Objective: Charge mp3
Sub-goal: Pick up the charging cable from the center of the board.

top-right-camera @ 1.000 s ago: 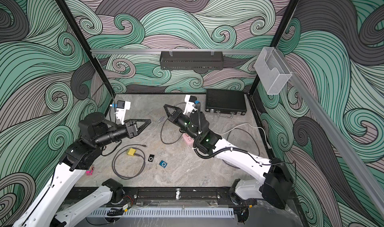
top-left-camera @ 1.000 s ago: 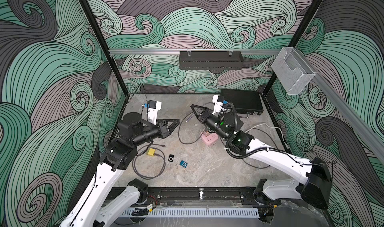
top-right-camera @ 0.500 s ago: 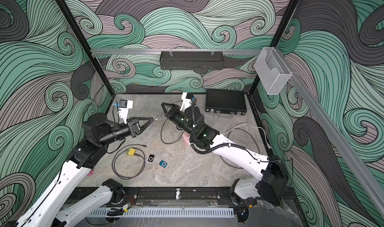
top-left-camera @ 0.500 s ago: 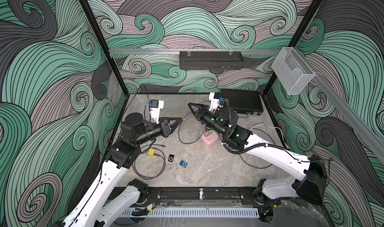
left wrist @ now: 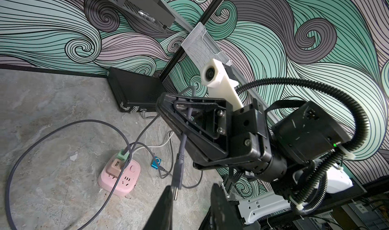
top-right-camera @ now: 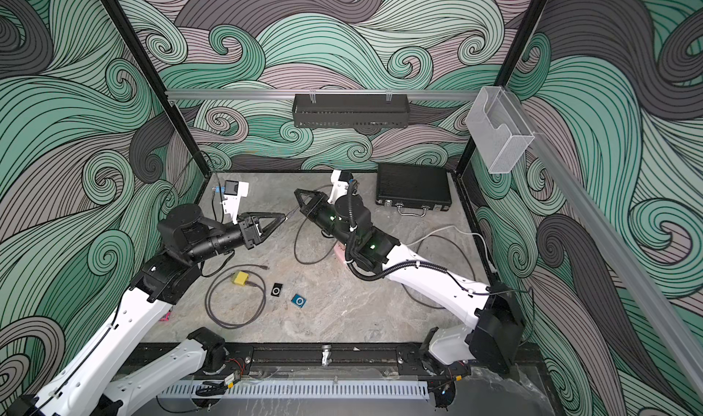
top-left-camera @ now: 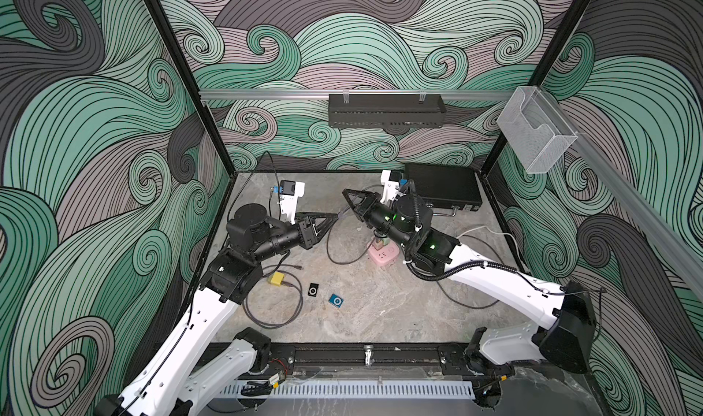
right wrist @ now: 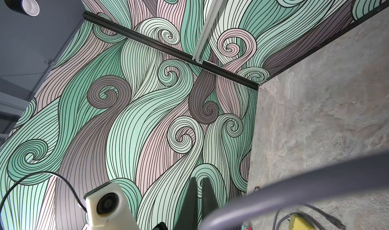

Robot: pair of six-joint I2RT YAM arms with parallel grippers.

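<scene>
My stereo head looks steeply down on the whole table (top-left-camera: 380,319). My left wrist camera faces my right arm (left wrist: 305,130) closely; the right one faces the wall (right wrist: 147,113)

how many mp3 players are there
3. A black mp3 player and a blue mp3 player lie side by side at centre front; a second blue one sits beside the pink power strip, seen only from the left wrist. Arms may hide more.
</scene>
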